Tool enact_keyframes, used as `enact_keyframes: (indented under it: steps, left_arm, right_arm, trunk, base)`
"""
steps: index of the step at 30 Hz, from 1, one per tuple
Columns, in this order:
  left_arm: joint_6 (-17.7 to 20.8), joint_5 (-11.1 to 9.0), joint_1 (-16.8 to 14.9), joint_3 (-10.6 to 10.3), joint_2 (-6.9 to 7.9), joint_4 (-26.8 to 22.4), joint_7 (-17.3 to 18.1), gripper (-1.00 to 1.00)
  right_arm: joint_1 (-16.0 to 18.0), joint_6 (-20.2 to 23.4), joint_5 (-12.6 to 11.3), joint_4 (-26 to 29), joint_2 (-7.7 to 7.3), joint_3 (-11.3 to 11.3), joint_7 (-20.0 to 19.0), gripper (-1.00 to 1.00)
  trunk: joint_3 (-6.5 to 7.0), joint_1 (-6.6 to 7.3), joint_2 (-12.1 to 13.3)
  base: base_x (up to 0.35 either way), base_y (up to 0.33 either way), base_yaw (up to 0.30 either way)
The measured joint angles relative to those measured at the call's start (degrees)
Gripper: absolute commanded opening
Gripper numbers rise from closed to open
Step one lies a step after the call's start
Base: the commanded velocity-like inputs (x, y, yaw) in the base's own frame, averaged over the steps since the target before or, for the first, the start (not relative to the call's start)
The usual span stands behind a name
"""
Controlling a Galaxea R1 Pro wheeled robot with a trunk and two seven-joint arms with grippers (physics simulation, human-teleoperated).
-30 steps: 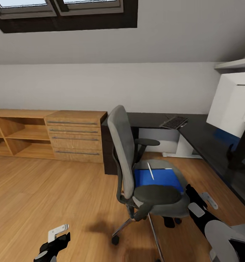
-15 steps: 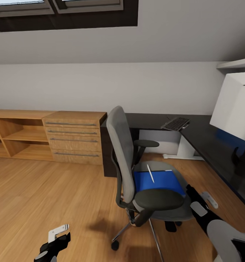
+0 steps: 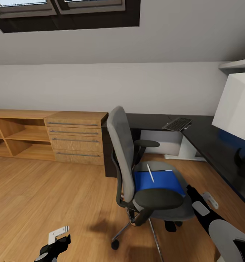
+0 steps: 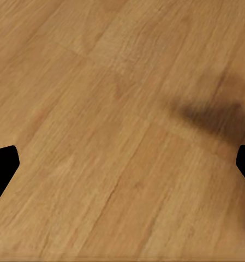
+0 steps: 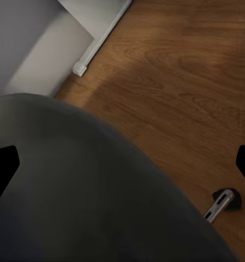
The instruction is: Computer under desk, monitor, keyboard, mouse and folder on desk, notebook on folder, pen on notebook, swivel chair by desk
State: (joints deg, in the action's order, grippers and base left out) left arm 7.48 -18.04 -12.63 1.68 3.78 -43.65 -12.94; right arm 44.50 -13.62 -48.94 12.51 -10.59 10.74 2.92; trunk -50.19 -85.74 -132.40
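Note:
The swivel chair stands on the floor in front of the desk, its side toward me and its grey back at left. On its seat lies the blue folder with a white pen on top; I cannot make out the notebook. The keyboard rests on the desk's far part. At the right edge the monitor shows its pale back. Computer and mouse are out of view. My right gripper is open beside the seat's right edge. My left gripper hangs open low over bare floor.
A light wooden drawer cabinet and open shelves line the back wall at left. White desk legs stand under the desk. A chair caster sits by my right gripper. Open wooden floor lies left of the chair.
The whole picture has shifted slightly, so the camera moved. Both grippers sit a touch lower in view. The chair, folder and pen have not moved.

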Motion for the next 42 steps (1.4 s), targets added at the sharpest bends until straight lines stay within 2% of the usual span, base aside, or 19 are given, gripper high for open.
enact_keyframes:
  steps: [9, 16, 19, 21, 31, 42]
  left_arm:
    - [0.01, -0.02, 0.00, 0.05, 0.08, 0.05, 0.00, 1.00]
    - [-0.01, -0.02, -0.02, 0.07, 0.07, 0.07, 0.00, 1.00]
    - [-0.01, 0.04, -0.02, 0.06, 0.07, 0.09, 0.00, 1.00]
    - [-0.03, 0.01, -0.04, 0.13, 0.13, 0.11, 0.02, 1.00]
    - [-0.05, 0.01, -0.02, 0.15, 0.14, 0.09, 0.07, 1.00]
    - [-0.02, -0.08, -0.02, 0.09, 0.09, 0.09, 0.03, 1.00]
  right_arm:
    - [0.01, -0.03, 0.01, -0.94, -0.24, -0.52, -0.06, 1.00]
    - [-0.05, -0.32, -0.46, -1.01, 0.48, -0.34, -0.11, 1.00]
    - [-0.06, -0.51, -0.51, -0.96, 0.42, -0.20, -0.06, 1.00]
    - [-0.07, -2.40, -0.59, -0.92, 0.37, -0.10, 0.02, 1.00]
    - [-0.06, -2.60, -0.65, -0.93, 0.29, -0.11, -0.10, 1.00]
    - [-0.06, -2.81, -0.54, -0.50, 0.19, -0.08, -0.18, 1.00]
  trunk:
    - [0.46, 0.00, 0.00]
    - [0.66, -0.01, 0.01]
    - [0.67, -0.01, 0.01]
    - [0.67, -0.01, 0.01]
    - [0.67, -0.01, 0.01]
    - [0.68, 0.01, 0.01]
  base:
    - [0.000, 0.000, 0.232]
    - [0.000, 0.000, 0.179]
    - [0.000, 0.000, -0.053]
    - [0.000, 0.000, -0.236]
    - [0.011, 0.000, -0.079]
    - [0.249, 0.000, -0.001]
